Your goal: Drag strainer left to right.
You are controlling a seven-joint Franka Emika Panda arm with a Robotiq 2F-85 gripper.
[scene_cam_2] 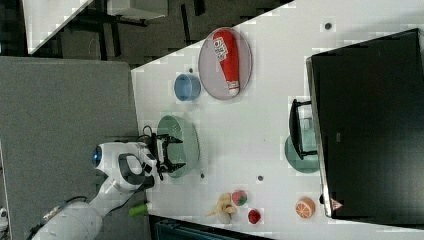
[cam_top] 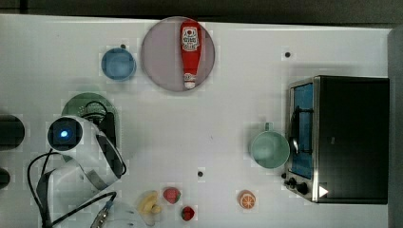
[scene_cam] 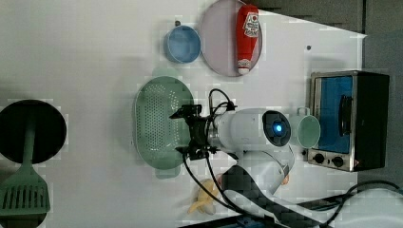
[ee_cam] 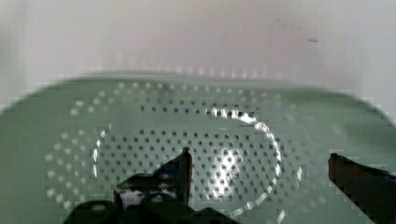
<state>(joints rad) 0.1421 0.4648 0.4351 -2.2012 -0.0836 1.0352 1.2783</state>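
The strainer point(scene_cam: 154, 124), a pale mint-green oval colander with a grid of small holes, lies on the white table near the left view's middle. In the top view the strainer point(cam_top: 81, 101) peeks out from under the white arm at the top view's left. My gripper point(scene_cam: 177, 132) hovers over the strainer's side nearest the arm, open, with nothing between its fingers. In the right view the gripper point(scene_cam_2: 180, 152) stands spread above the strainer point(scene_cam_2: 187, 134). The wrist view looks down into the strainer point(ee_cam: 196, 135), with my gripper point(ee_cam: 259, 163) open and one dark fingertip point(ee_cam: 183, 165) over the perforated bottom.
A blue bowl point(cam_top: 118, 64) and a plate point(cam_top: 161, 61) carrying a ketchup bottle point(cam_top: 190, 52) lie at the back. A mint mug point(cam_top: 269, 148) stands by the toaster oven point(cam_top: 349, 137). Toy fruit point(cam_top: 172, 194) lies along the front edge. A black pan point(scene_cam: 31, 130) and green spatula point(scene_cam: 23, 194) lie at the left view's left.
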